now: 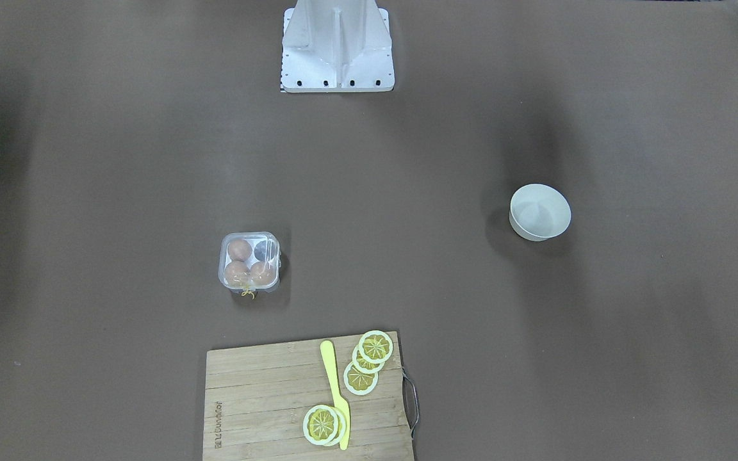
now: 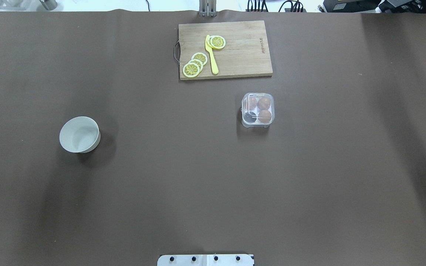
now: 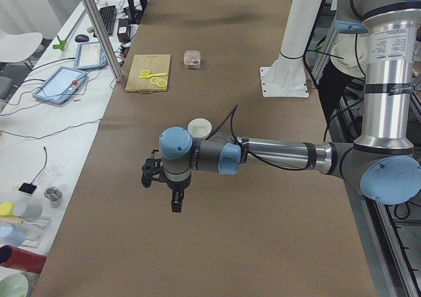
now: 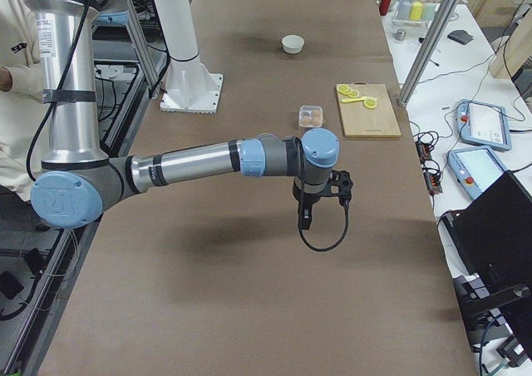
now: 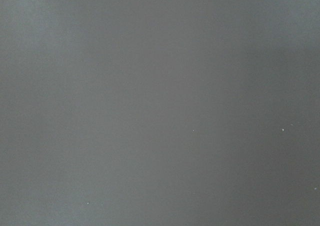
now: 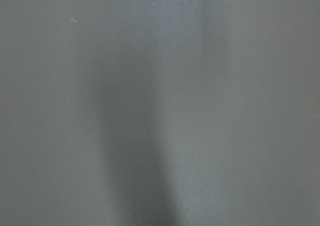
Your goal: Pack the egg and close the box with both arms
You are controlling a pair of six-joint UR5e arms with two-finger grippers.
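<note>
The clear box (image 1: 249, 261) stands on the brown table, also in the overhead view (image 2: 258, 109). Three orange-brown eggs lie in its cells, one of them the egg (image 2: 265, 116); the fourth cell (image 2: 250, 117) is dark and empty. The lid seems to lie over the cells; I cannot tell whether it is latched. Yellow string (image 1: 248, 294) hangs at its edge. My left gripper (image 3: 151, 172) and right gripper (image 4: 339, 185) hang above bare table, far from the box, and show in the side views only, so I cannot tell if they are open. Both wrist views show only table.
A white bowl (image 2: 79, 134) stands empty on my left side. A wooden cutting board (image 2: 242, 55) with lemon slices (image 2: 191, 69) and a yellow knife (image 2: 211, 55) lies at the far edge beyond the box. The white stand's base (image 1: 337, 57) is at my near edge.
</note>
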